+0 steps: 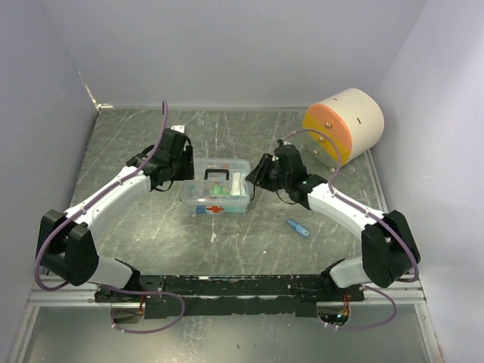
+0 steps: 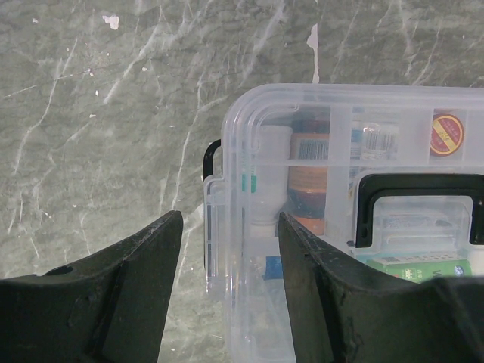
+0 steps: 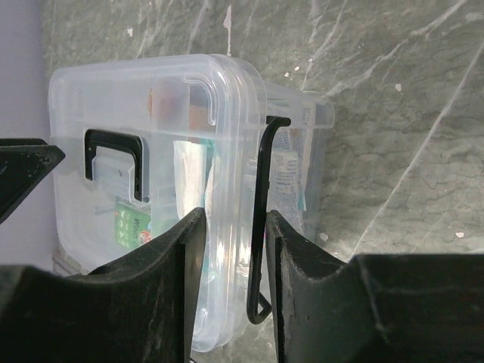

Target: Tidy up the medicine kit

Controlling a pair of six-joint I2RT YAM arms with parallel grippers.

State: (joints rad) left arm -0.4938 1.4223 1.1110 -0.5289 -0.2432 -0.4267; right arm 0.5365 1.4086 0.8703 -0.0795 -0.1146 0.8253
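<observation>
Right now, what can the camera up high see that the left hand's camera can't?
Only the top camera shows the big cream cylinder, a small blue thing lying on the table, and the right gripper. Only the left wrist camera is close enough to show the round red label and the barcode inside the box. Both show the medicine kit, its black handle, the left gripper and the marbled table.
</observation>
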